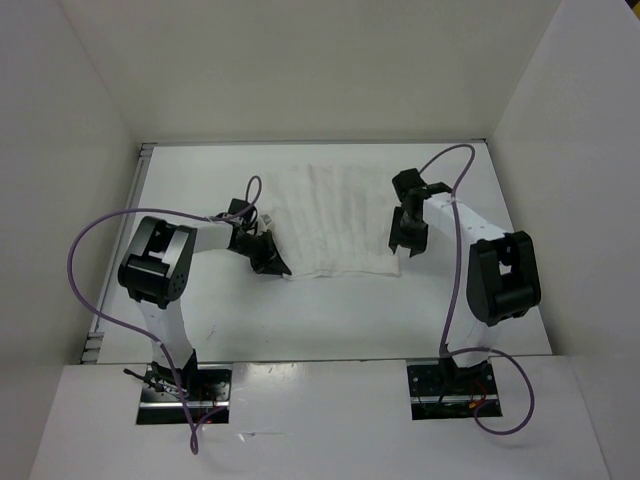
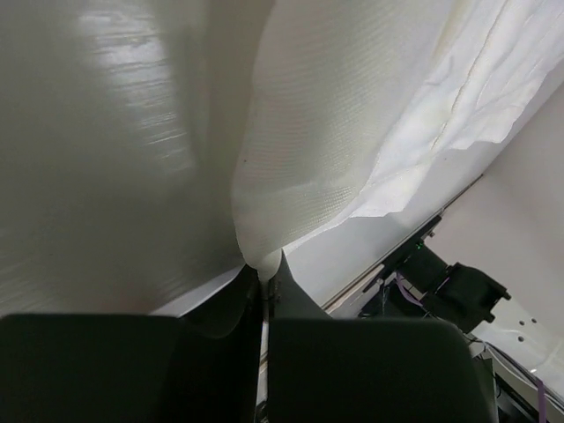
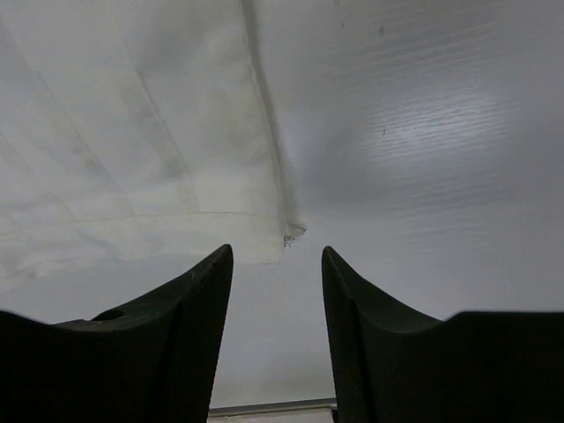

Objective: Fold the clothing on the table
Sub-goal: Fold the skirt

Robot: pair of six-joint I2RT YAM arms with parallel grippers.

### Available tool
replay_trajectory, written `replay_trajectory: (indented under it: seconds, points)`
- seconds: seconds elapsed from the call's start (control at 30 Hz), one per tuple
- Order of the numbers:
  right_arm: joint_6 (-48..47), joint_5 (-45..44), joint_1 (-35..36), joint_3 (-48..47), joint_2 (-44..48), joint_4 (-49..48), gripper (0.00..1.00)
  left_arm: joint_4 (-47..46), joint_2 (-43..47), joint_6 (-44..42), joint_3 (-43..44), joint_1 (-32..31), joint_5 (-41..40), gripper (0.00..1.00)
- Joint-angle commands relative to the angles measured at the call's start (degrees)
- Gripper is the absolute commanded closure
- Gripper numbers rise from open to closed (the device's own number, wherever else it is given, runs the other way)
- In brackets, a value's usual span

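The clothing [image 1: 335,215] lies spread flat on the table [image 1: 300,320], a little toward 12 o'clock from the middle, and I can see no fold in it yet. The work is only at its opening step: getting hold of the two near corners.

At the cloth's 7 o'clock corner, the left gripper [image 2: 267,271] is pinched tight on the fabric. In its own camera the corner is drawn into a narrow peak that vanishes between the closed fingers. At the 5 o'clock corner, the right gripper [image 3: 276,256] stands wide apart with nothing in it. The frayed tip of that corner sits just ahead of the gap between the fingers, on bare tabletop. So one corner is taken and the other is lined up but not gripped. The lift, the carry toward 12 o'clock, the laying down and any later folds are all left to do.

Some things are hard to make out:
- **Left grip:** the black fingers hide how much fabric is actually caught.
- **Right fingertips:** they are hanging a little over the table, but I cannot tell exactly how far from either view.
- **Far hem:** from above it fades into the surface, white on white, so its line at 12 o'clock is hard to trace.
- **Garment type:** what kind of garment this is does not show.
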State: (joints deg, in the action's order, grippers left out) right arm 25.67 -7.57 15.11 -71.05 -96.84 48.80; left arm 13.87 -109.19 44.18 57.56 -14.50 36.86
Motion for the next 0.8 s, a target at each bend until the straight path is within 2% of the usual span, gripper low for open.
replay_trajectory:
  seconds: [0.0, 0.2, 0.27, 0.4, 0.6, 0.77]
  points:
    - [0.6, 3.5, -0.2, 2.1, -2.5, -2.4, 0.49, 0.5, -1.7, -1.6, 0.4, -0.5, -4.2, 1.0]
    - [0.6, 6.4, -0.7, 3.4, -8.0, -3.6, 0.49, 2.0, -1.1, -2.8, 1.1, -0.5, -4.8, 1.0]
    - [0.6, 8.4, -0.7, 4.2, -9.2, -5.6, 0.53, 2.0, -1.1, -2.8, 1.1, -0.5, -4.8, 1.0]
    - [1.7, 8.3, -2.6, 5.2, -9.8, -6.7, 1.0, 4.5, -1.1, -5.3, 1.6, -0.5, -6.3, 1.0]
    - [2.8, -1.2, -9.7, 6.4, -4.6, -3.0, 1.0, 10.5, 2.3, -10.4, 2.1, 0.8, -12.5, 1.0]
    - [3.3, -2.5, -12.0, 7.6, -4.1, -3.0, 1.0, 12.9, 4.1, -12.8, 2.1, 1.4, -16.4, 1.0]
